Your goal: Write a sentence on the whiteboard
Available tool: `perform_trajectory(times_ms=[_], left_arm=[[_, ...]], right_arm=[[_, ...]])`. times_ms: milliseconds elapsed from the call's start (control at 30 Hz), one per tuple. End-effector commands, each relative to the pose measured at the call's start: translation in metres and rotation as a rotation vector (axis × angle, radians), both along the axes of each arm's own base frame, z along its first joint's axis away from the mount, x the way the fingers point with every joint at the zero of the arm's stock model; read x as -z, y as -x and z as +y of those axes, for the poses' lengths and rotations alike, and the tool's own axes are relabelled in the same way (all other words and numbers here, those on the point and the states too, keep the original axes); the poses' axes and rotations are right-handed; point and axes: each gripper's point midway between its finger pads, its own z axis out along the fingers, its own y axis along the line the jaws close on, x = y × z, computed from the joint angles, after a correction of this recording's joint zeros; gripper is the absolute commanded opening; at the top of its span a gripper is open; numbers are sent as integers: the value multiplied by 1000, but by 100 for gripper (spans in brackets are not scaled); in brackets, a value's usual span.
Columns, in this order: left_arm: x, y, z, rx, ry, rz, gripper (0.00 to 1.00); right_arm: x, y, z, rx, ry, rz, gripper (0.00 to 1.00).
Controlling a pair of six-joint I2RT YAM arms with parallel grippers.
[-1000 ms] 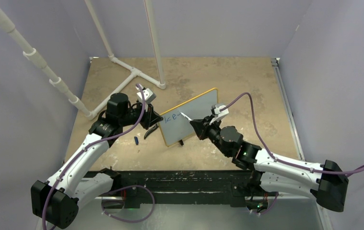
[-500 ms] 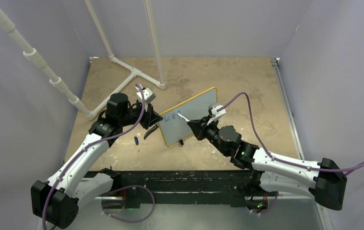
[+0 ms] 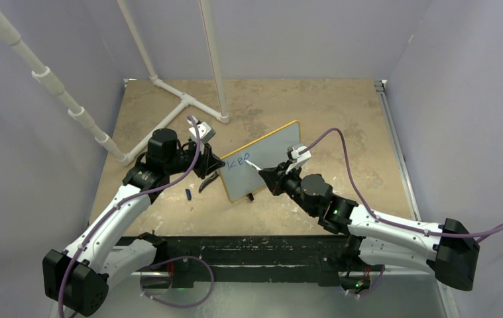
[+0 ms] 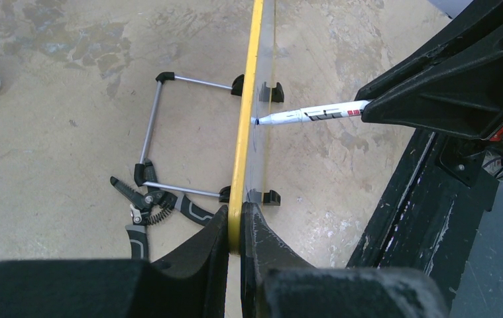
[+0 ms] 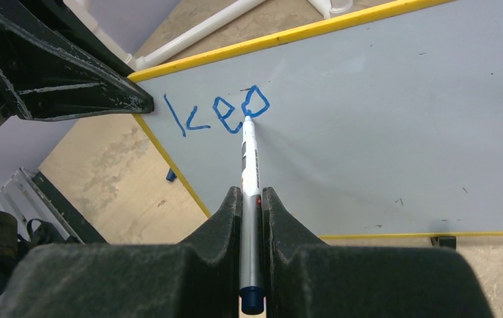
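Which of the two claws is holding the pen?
The right gripper: it is shut on the marker, whose tip touches the board. The left gripper clamps the yellow edge of the whiteboard instead.

Soft, even overhead light. Top view bright, tabletop (image 3: 341, 106) around the board (image 3: 268, 149) well lit w/ only faint, diffuse shadows close by it. Right wrist view: board face reads flat grey-white, lettering (image 5: 219, 114) and marker (image 5: 249, 156) tip sharp; right gripper (image 5: 252, 195) below them dark, soft-focus at btm edge. Left wrist view: board edge crisp, left gripper (image 4: 234, 222) near lens blurred, underexposed.
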Motion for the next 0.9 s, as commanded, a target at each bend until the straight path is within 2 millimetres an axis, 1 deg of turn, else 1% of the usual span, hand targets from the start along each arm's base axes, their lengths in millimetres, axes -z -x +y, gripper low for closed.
perform_trajectory(times_ms=[0, 333, 567, 867], left_arm=[[-11, -1, -1, 16, 12, -61, 0], [-12, -1, -1, 15, 13, -62, 0], [-12, -1, -1, 15, 13, -62, 0], [-11, 0, -1, 16, 13, -61, 0]], right_arm=[[7, -3, -6, 36, 10, 18, 0], [8, -6, -11, 72, 11, 29, 0], [12, -7, -12, 82, 19, 39, 0], [3, -10, -18, 118, -9, 29, 0]])
